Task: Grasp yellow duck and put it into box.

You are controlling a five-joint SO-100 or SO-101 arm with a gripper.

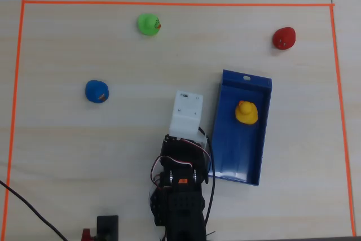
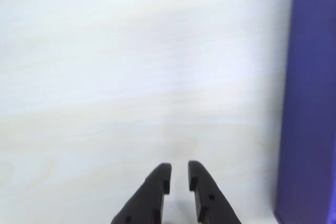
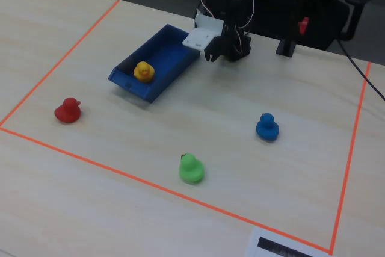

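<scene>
Inside the dark-blue box [image 1: 255, 162], toward its far end with the small white mark, the yellow duck [image 1: 246, 112] sits upright on the tray floor, clear of the walls; in the fixed view it shows as a small yellow shape [image 3: 143, 71] in the box [image 3: 171, 49], just to the left of the arm. The gripper [image 2: 178, 174] holds nothing: in the wrist view its two black fingers [image 2: 155, 187] stand nearly together with only a narrow slit between them, above bare pale wood, and the box wall [image 2: 307, 98] runs up the right edge of that view, beside the fingers but apart from them. In the overhead view the arm is folded back, its white block [image 1: 186, 114] lying just left of the box, and the fingertips themselves are hidden under it. Farther out from the gripper, a blue duck [image 1: 97, 91] lies well to its left in the overhead view, a green duck [image 1: 149, 24] far ahead and slightly left, and a red duck [image 1: 284, 38] far ahead to the right, beyond the box. An orange tape line [image 1: 169, 4] frames the wooden table [image 1: 84, 156] around all of them.
</scene>
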